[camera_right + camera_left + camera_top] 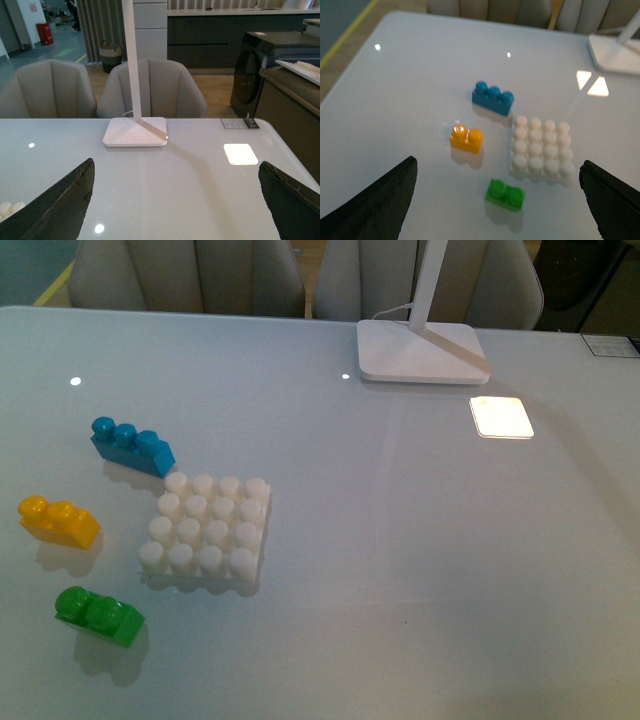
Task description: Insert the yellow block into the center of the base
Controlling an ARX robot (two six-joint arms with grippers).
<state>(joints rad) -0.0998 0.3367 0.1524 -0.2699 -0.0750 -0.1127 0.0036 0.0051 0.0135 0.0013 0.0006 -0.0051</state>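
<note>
Two left fingers [375,205] gape wide with the yellow block [466,138] untouched ahead between them, and the right fingers [55,205] gape too.

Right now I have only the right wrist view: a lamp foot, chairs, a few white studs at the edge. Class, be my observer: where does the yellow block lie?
Observer: The yellow block lies on the table to the left of the base, apart from it, studs up.
Operator: Is anything on the base?
Observer: No, all sixteen of its studs stand bare.
Operator: And the left gripper?
Observer: The left gripper is open and empty, above the table, with the yellow block in its camera's sight.
</note>
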